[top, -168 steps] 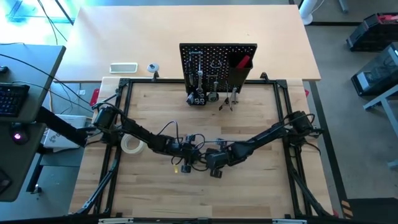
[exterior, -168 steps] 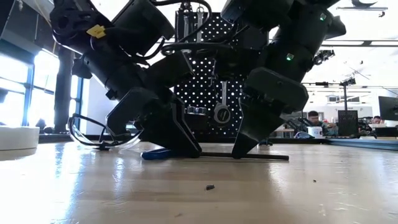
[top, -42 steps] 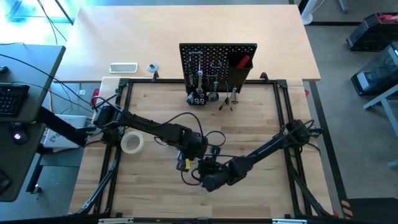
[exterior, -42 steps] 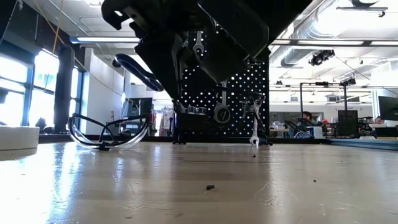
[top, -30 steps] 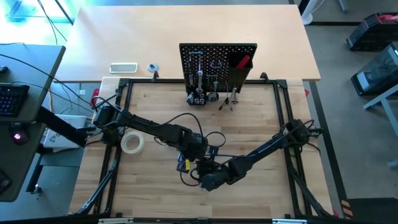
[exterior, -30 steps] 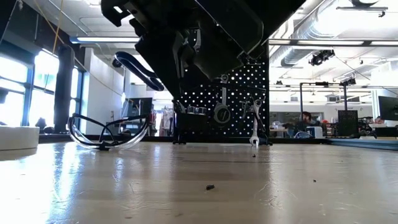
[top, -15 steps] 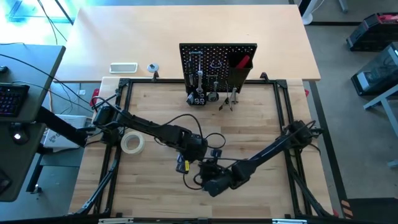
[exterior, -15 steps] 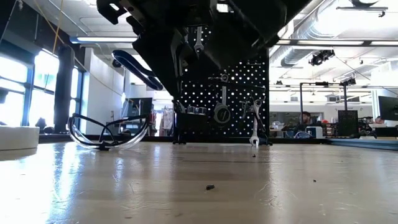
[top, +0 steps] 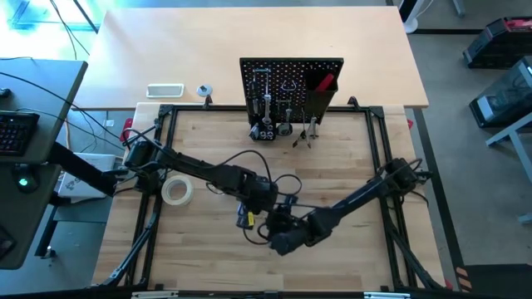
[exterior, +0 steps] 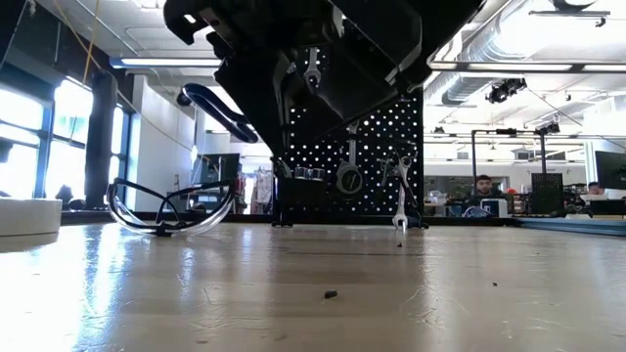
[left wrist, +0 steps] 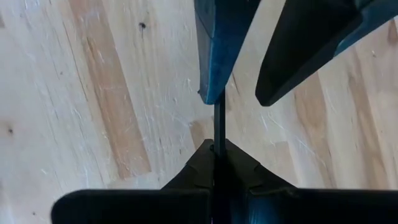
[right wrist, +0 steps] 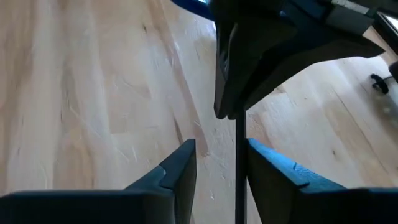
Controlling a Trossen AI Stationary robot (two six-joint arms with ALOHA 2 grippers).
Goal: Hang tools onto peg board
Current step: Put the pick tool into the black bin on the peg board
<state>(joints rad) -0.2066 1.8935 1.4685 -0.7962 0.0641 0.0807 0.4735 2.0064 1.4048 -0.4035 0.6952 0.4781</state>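
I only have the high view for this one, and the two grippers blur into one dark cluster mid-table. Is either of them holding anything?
Observer: Yes. The left wrist view shows the left gripper shut on a thin black rod.
Operator: And the right gripper?
Observer: In the right wrist view the right gripper is open, with one finger on each side of that rod.
Operator: Are they down on the table?
Observer: No. In the low view both arms hang clear of the wood, and the clear glasses rest on the tabletop below them.
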